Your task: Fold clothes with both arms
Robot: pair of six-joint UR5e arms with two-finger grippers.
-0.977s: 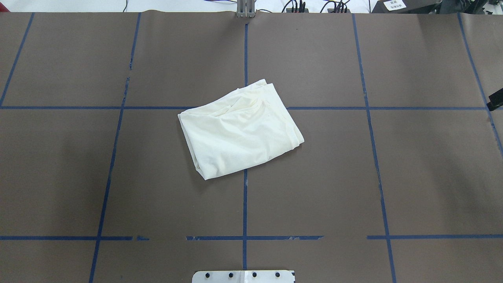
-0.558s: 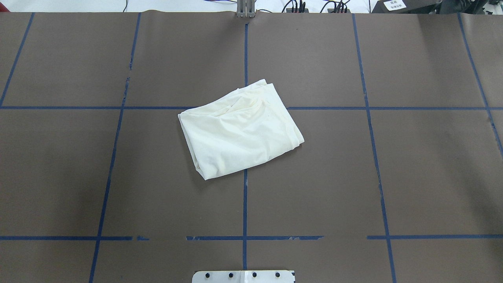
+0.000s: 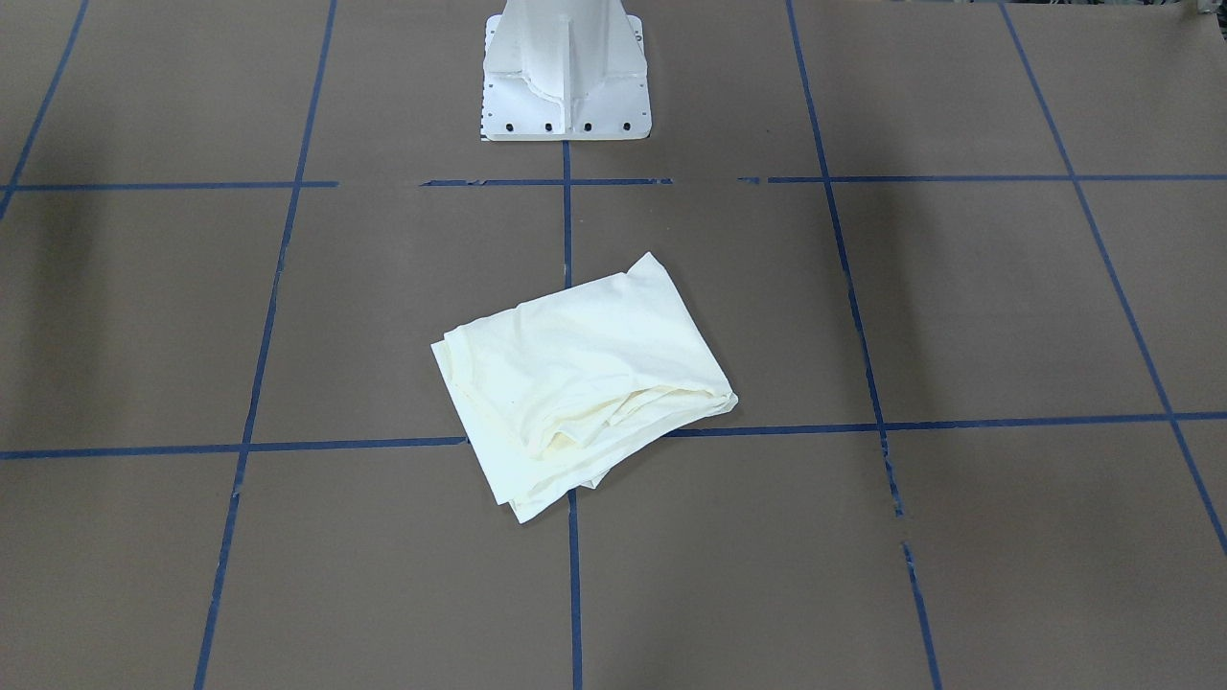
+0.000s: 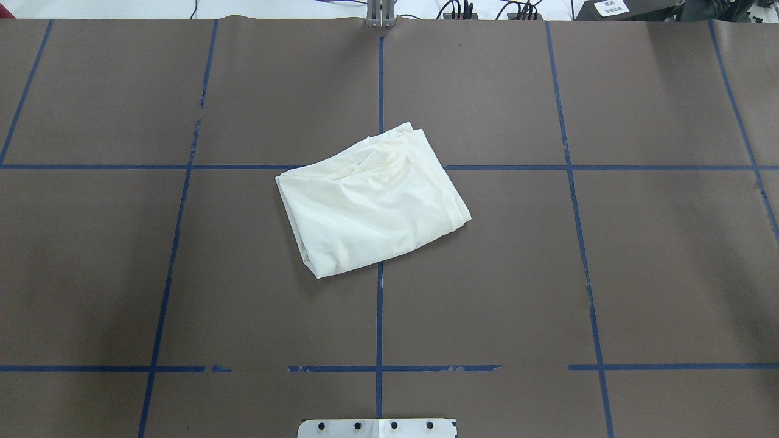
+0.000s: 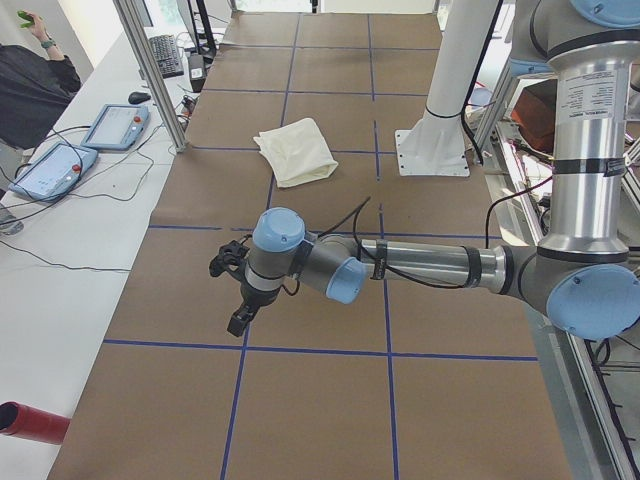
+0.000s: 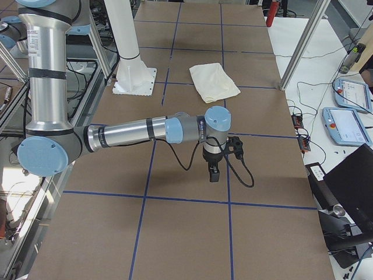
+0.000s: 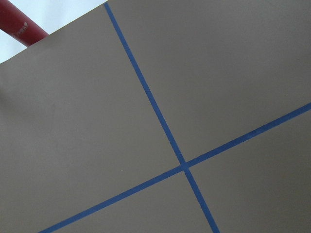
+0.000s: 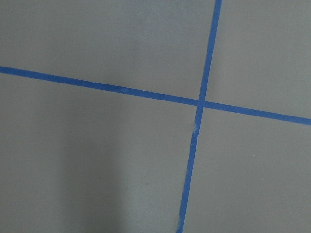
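**Shirt folded at mid-table, both arms standing clear**

A brown paper-covered tabletop (image 4: 639, 274), ruled into squares by blue tape (image 4: 379, 316), fills the scene, with the white pedestal (image 3: 566, 72) at its near edge. The shirt (image 4: 372, 204) lies close to the middle as a compact, plain-side-up rectangle. It sits skewed to the grid, over the crossing of the centre line and the far cross line. No print shows. Its layered loose edges bunch a little along the far side, while the near and left edges look clean.

The left arm (image 5: 430, 265) hangs low over bare paper towards the left end of the tabletop, and the right arm (image 6: 128, 133) does the same towards the right end. Both are well apart from the shirt. Each wrist camera shows only tape crossings, and the left one also catches a red tube (image 7: 19, 29) at the paper's edge. Whether either arm's jaws are open or closed cannot be told, since only the side views show them.

The folding looks finished, or nearly so. If a tidy-up is wanted, it would call for both arms to reach inward and take the far, bunched corners together.

Room is generous, with open paper on every side of the shirt. The limits are the pedestal on the near side and, off the far edge, the pendants (image 5: 115, 125) and a person at the bench.
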